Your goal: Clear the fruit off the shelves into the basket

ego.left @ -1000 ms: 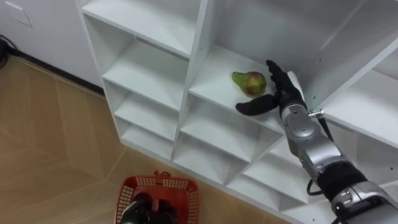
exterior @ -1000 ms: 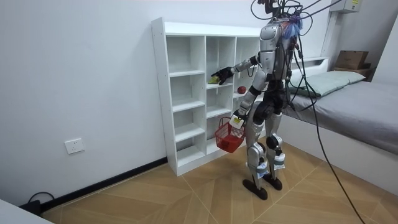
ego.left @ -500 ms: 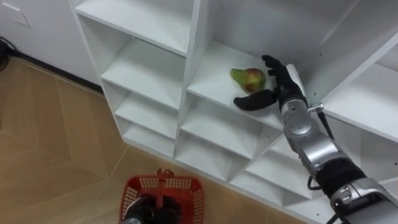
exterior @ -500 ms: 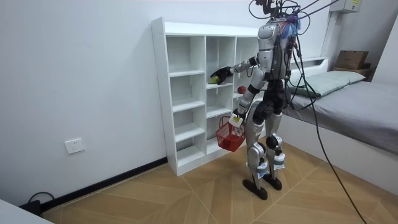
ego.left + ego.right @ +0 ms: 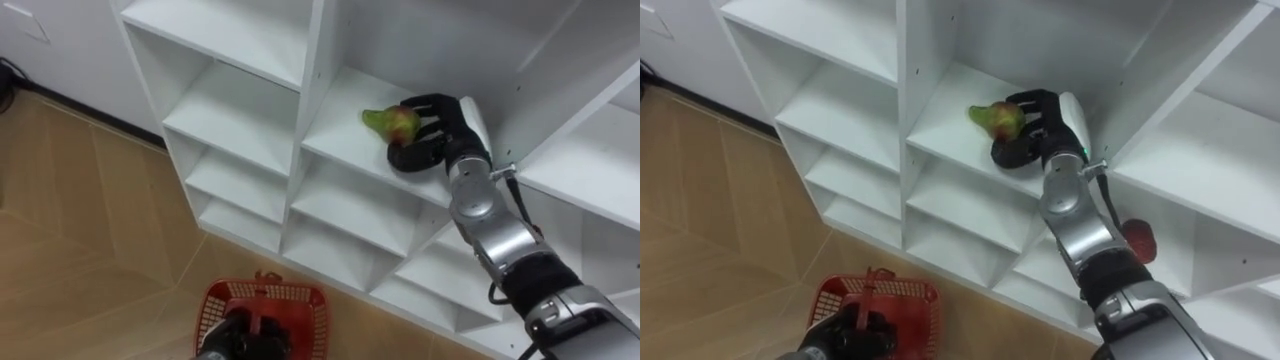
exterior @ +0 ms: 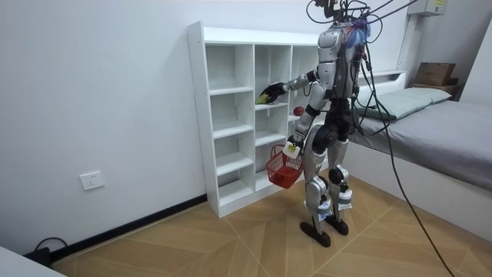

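Where the right hand point(image 5: 437, 128) grips: one pear point(image 5: 383, 120); below, one basket point(image 5: 303, 294).

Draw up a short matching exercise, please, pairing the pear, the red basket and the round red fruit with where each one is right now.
Things:
1. pear
2. red basket
3. round red fruit

Places:
A. hangs low from the left hand
B. lies in a lower compartment, just right of the right forearm
C. in an upper compartment of the white shelf unit, with the fingers of the right hand curled round it

Pairs: 1-C, 2-A, 3-B.
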